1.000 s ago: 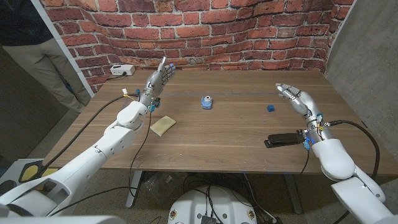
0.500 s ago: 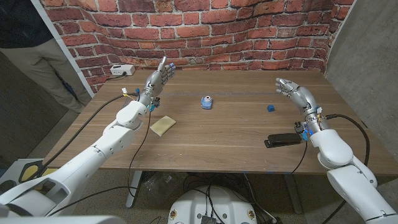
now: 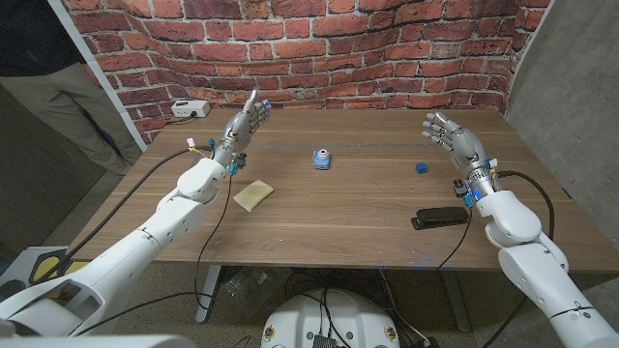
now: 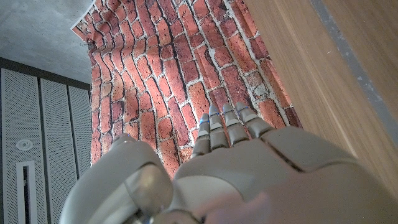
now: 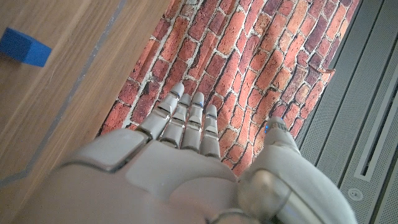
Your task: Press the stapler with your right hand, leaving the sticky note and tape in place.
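Note:
The black stapler (image 3: 437,218) lies near the table's front right edge. My right hand (image 3: 453,139) is raised above the table behind the stapler, fingers spread and holding nothing; its palm shows in the right wrist view (image 5: 186,162). The yellow sticky note pad (image 3: 253,193) lies left of centre. The blue tape roll (image 3: 322,159) stands mid-table. My left hand (image 3: 244,124) is lifted at the back left, fingers straight and apart, empty, also in the left wrist view (image 4: 236,162).
A small blue cube (image 3: 421,167) (image 5: 25,46) sits just left of my right hand. A white power strip (image 3: 189,109) lies at the table's back left corner. A person (image 3: 48,68) stands beyond the left edge. A brick wall (image 3: 387,48) backs the table.
My right hand has risen and moved back and slightly left, away from the stapler, with its fingers opening wider. The left arm has stayed still.

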Robot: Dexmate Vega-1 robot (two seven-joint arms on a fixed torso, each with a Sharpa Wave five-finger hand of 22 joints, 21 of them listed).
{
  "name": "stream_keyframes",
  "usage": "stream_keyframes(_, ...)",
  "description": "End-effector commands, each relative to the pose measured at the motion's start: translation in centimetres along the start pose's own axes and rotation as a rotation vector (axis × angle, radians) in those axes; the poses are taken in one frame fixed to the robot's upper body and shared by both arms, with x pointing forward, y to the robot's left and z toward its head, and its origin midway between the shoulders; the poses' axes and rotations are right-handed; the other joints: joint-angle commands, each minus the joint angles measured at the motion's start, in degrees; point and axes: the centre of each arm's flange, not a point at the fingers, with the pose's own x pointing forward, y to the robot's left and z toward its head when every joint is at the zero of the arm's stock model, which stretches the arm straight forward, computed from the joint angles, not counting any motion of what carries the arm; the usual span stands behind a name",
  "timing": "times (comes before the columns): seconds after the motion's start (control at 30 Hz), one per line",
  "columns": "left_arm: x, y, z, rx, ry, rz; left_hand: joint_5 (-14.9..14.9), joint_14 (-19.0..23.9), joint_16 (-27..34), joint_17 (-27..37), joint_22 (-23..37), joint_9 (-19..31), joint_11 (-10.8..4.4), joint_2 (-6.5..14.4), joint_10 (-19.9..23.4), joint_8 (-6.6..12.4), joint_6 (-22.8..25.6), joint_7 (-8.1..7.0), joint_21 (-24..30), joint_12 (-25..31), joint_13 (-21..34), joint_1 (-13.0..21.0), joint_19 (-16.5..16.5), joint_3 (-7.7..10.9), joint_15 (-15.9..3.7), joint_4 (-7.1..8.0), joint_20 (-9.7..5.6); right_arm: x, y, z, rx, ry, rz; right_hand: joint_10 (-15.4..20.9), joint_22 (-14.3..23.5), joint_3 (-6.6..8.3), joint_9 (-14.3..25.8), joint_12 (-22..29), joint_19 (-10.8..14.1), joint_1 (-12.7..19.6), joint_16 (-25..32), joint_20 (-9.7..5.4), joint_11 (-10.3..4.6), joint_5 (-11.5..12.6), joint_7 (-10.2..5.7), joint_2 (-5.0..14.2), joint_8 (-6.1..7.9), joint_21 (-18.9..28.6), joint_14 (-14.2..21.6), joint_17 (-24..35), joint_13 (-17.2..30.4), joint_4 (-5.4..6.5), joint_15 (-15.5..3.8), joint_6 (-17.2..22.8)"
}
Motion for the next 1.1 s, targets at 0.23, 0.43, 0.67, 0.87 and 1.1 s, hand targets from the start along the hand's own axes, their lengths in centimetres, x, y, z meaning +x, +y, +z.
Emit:
stream_keyframes(0.23, 0.0, 1.1, 0.3, -0.005, 0.003, -0.003, -0.01, 0.29, 0.07, 0.21, 0.06, 0.18, -0.08, 0.22, 0.12, 0.10, 0.31, -0.33, 0.15, 0.26, 0.28, 0.34, 0.10, -0.47, -0.20, 0.18, 0.34, 3.0, -0.5, -1.8, 0.240, -0.039, 0.066, -0.27, 0.01, -0.61, 0.13, 0.10, -0.65, -0.96, 0.46, 0.07, 0.11, -0.10, -0.07, -0.26, 0.30, -0.13, -0.46, 0.23, 0.14, 0.33, 0.11, -0.11)
stream_keyframes(0.43, 0.3, 1.1, 0.8, -0.007, -0.004, -0.007, -0.01, 0.28, 0.07, 0.21, 0.06, 0.18, -0.05, 0.26, 0.20, 0.13, 0.39, -0.30, 0.16, 0.29, 0.29, 0.36, 0.10, -0.52, -0.17, 0.18, 0.36, 4.1, -0.5, -2.3, 0.299, -0.030, 0.094, -0.37, 0.01, -0.78, 0.12, 0.11, -0.75, -1.24, 0.46, 0.07, 0.21, -0.13, -0.06, -0.40, 0.39, -0.14, -0.61, 0.24, 0.14, 0.41, 0.17, -0.15)
stream_keyframes(0.67, 0.6, 0.4, 1.2, 0.010, -0.026, -0.020, 0.00, 0.37, 0.11, 0.21, 0.07, 0.18, 0.04, 0.31, 0.21, 0.15, 0.46, -0.29, 0.18, 0.30, 0.29, 0.39, 0.13, -0.56, -0.12, 0.19, 0.34, 4.8, -0.8, -2.8, 0.327, -0.038, 0.109, -0.92, 0.01, -1.19, 0.09, 0.02, -1.32, -1.91, 0.27, 0.25, 0.42, -0.21, -0.04, -0.67, 0.60, -0.29, -1.49, 0.28, 0.15, 0.62, 0.65, -0.12)
stream_keyframes(0.87, 0.2, 0.2, 0.7, -0.006, -0.017, 0.002, 0.00, 0.24, 0.06, 0.20, 0.07, 0.18, 0.15, 0.37, 0.07, 0.12, 0.38, -0.33, 0.16, 0.25, 0.29, 0.42, 0.06, -0.60, -0.15, 0.20, 0.37, 5.0, -0.8, -3.1, 0.330, -0.041, 0.118, -0.94, 0.01, -1.36, 0.08, 0.07, -1.54, -2.17, 0.30, 0.31, 0.61, -0.23, -0.03, -0.80, 0.70, -0.34, -1.61, 0.29, 0.15, 0.68, 0.73, -0.04)
stream_keyframes(1.1, 0.2, 0.3, 0.4, -0.008, -0.013, 0.012, 0.00, 0.05, 0.00, 0.20, 0.07, 0.18, -0.01, 0.43, -0.11, 0.08, 0.27, -0.31, 0.13, 0.19, 0.29, 0.46, -0.05, -0.65, -0.06, 0.21, 0.38, 5.0, -0.7, -3.7, 0.325, -0.026, 0.115, -2.68, 0.02, -1.83, 0.05, -0.35, -3.05, -2.89, 0.03, 0.39, 1.50, -0.25, -0.07, -1.12, 0.86, -0.73, -3.15, 0.26, 0.15, 0.83, 1.21, -0.13)
